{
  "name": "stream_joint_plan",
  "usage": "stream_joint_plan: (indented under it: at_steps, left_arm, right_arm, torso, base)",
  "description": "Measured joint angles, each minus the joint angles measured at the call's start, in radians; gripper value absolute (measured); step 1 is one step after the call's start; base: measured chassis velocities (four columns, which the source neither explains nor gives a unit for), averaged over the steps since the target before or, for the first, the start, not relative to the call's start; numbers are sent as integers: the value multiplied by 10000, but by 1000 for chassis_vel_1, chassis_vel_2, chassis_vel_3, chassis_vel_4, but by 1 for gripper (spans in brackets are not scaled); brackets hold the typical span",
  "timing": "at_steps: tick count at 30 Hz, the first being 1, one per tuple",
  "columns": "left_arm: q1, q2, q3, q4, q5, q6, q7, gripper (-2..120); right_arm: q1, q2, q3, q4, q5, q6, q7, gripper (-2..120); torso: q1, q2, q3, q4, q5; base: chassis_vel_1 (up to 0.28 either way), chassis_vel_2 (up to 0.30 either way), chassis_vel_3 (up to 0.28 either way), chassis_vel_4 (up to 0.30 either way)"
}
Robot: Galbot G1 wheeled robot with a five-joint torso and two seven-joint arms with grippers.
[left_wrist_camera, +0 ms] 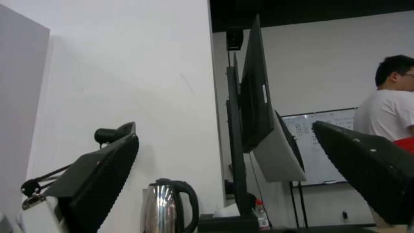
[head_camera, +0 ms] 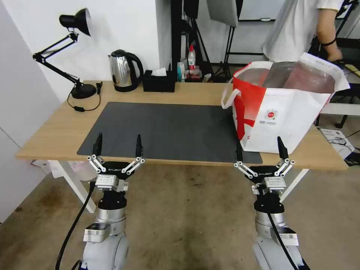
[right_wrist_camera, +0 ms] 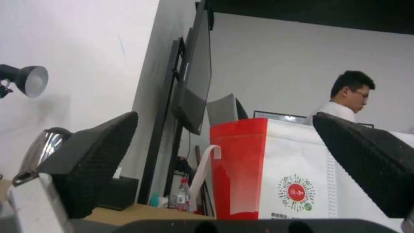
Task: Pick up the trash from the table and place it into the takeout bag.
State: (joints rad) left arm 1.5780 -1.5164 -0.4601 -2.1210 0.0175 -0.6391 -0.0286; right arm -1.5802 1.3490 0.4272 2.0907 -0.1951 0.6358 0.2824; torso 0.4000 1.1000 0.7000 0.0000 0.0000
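I've got both arms raised at the table's near edge, left gripper and right gripper jaws spread wide, empty; the takeout bag stands just beyond the right one.

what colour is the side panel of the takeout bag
Red, on the takeout bag; clearest in the head view.

Left arm: raised in front of the near edge of the table, toward its left end, wrist tilted forward and up; left gripper points up, fingers spread wide apart, tips well above the table top, holding nothing. Right arm: same raised pose before the near edge of the table, toward its right end; right gripper points up, fingers spread wide, holding nothing.
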Motion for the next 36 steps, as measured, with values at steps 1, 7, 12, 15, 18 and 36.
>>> stream_joint_plan:
  at_steps: [1, 7, 12, 15, 18, 36]
  left_arm:
    - [0, 0, 0, 0, 0, 0, 0, 100]
    - [0, 0, 0, 0, -2, 4, -1, 100]
    - [0, 0, 0, 0, -3, 8, -1, 100]
    - [0, 0, 0, 0, -3, 9, -1, 100]
    - [0, 0, 0, 0, -3, 9, -1, 100]
    - [-1, 0, 0, 1, -3, 9, -1, 100]
  right_arm:
    - [0, 0, 0, 0, 0, 0, 0, 100]
    - [0, 0, 0, 0, -1, -4, 0, 100]
    - [0, 0, 0, 0, 0, -5, 0, 100]
    - [0, -1, 0, 1, 0, -4, 0, 100]
    - [0, 0, 0, 1, 0, -5, 0, 100]
    - [0, -1, -1, 1, 0, -5, -1, 100]
  torso:
    - [0, 0, 0, 0, 0]
    - [0, 0, 0, 0, 0]
    - [0, 0, 0, 0, 0]
    - [0, 1, 0, 0, 0]
    - [0, 0, -1, 0, 0]
    - [0, 0, -1, 0, 0]
  base:
    - [0, 0, 0, 0]
    - [0, 0, 0, 0]
    - [0, 0, 0, 0]
    - [0, 0, 0, 0]
    - [0, 0, 0, 0]
    - [0, 0, 0, 0]
